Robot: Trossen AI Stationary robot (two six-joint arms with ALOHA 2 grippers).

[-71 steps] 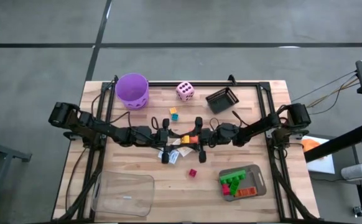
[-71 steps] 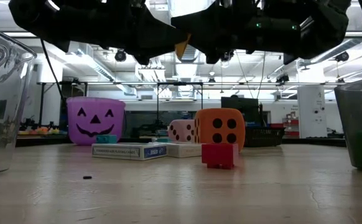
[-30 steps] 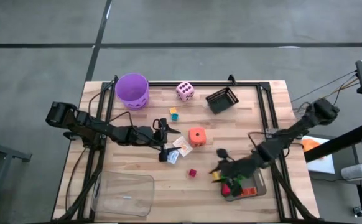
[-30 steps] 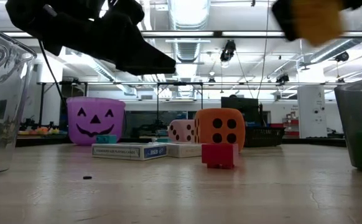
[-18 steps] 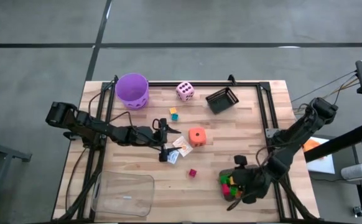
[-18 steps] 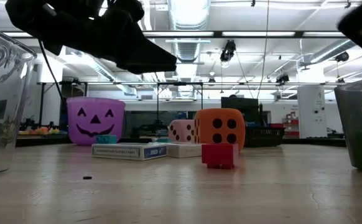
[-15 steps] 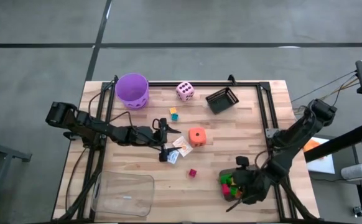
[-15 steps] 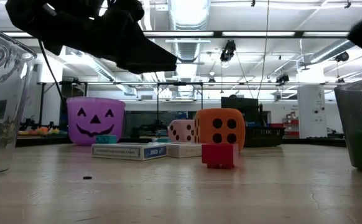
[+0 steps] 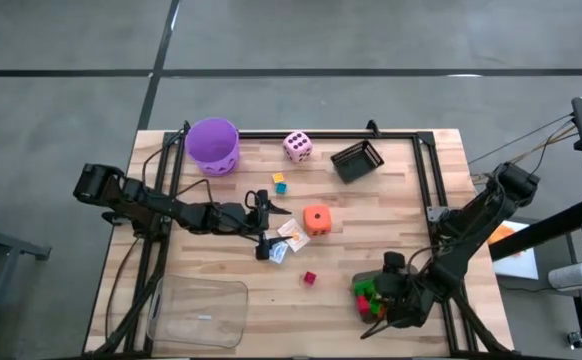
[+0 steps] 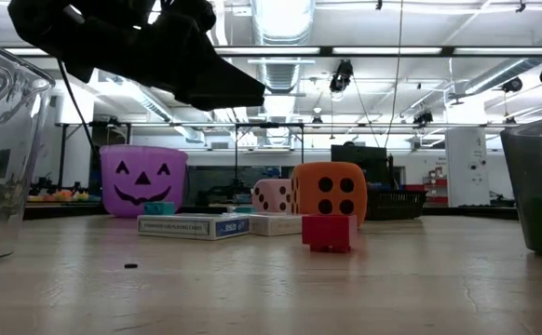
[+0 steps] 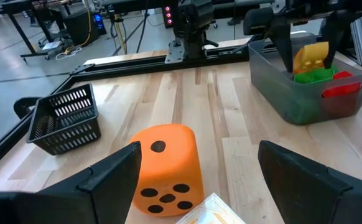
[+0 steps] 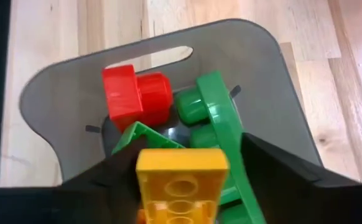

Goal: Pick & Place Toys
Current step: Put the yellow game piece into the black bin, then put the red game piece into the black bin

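My right gripper (image 9: 379, 297) hangs open over the grey tray (image 9: 417, 283) at the near right, fingers pointing steeply down. A yellow brick (image 12: 181, 179) sits between its fingers on the green bricks (image 12: 213, 118) in the tray, next to a red brick (image 12: 136, 96). My left gripper (image 9: 271, 228) stands open above the white-blue card packs (image 9: 291, 231), facing the orange die (image 11: 165, 165). A small red brick (image 10: 327, 233) lies alone on the table. The pink die (image 9: 297, 146) sits at the far edge. My right gripper: a gap with green brick showing in it separates one finger (image 12: 280, 180) from the yellow brick. The other finger (image 12: 106, 183) stands right at the brick's side; whether it touches, I cannot tell. The brick rests tilted on the green bricks (image 11: 311, 76).
The purple bucket (image 9: 212, 145) is at the far left and a black basket (image 9: 357, 159) at the far right. Two small bricks (image 9: 279, 182) lie behind my left gripper. A clear bin (image 9: 196, 310) takes up the near left corner.
My right gripper has carried the yellow brick toward the table's near right corner, from the middle of the table to over the tray, sinking and tipping its fingers steeply downward. It has kept almost still for the last half second.
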